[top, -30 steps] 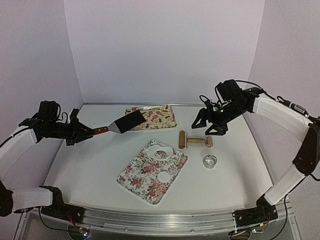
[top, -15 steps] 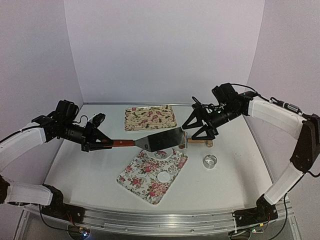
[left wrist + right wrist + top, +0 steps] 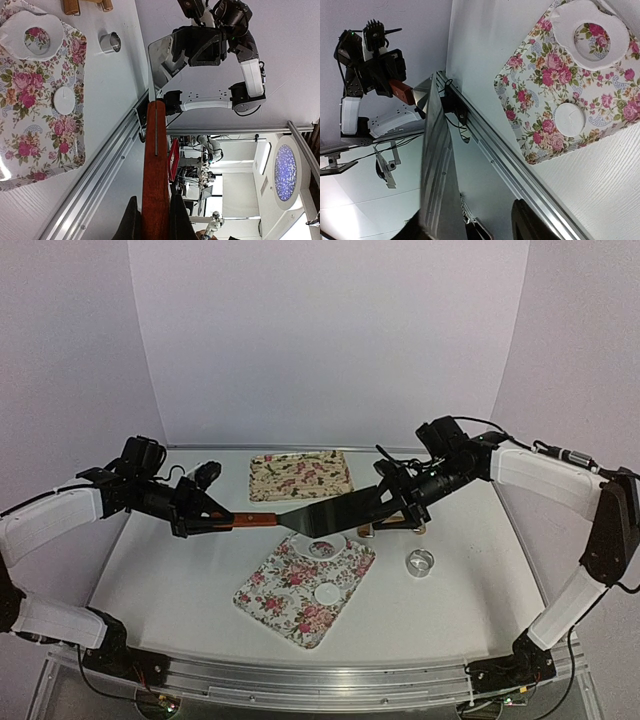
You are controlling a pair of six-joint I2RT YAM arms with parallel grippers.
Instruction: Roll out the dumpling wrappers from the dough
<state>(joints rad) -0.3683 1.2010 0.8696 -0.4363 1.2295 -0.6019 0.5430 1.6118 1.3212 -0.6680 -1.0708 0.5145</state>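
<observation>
The dough (image 3: 340,542) is a flat white patch with a round hole, lying at the far end of the near flowered tray (image 3: 285,612). One round dumpling wrapper (image 3: 325,594) lies on the same tray; both also show as the dough (image 3: 565,30) and wrapper (image 3: 569,118) from the right wrist. My left gripper (image 3: 213,521) is shut on the red wooden handle (image 3: 156,170) of a spatula. Its metal blade (image 3: 330,515) reaches right, over the tray's far end, into my right gripper (image 3: 396,503). The right jaws stand open: the blade (image 3: 432,165) lies along one finger, the other finger (image 3: 530,222) stays apart.
A metal ring (image 3: 421,562) stands right of the near tray. A wooden rolling pin (image 3: 405,526) lies behind it, partly hidden by the right gripper. A second flowered tray (image 3: 300,475) sits at the back centre. White walls close in the table.
The left arm has swung the spatula from the far tray rightward and nearer. The right gripper has come left to meet the blade tip, and its jaws have narrowed around it.
</observation>
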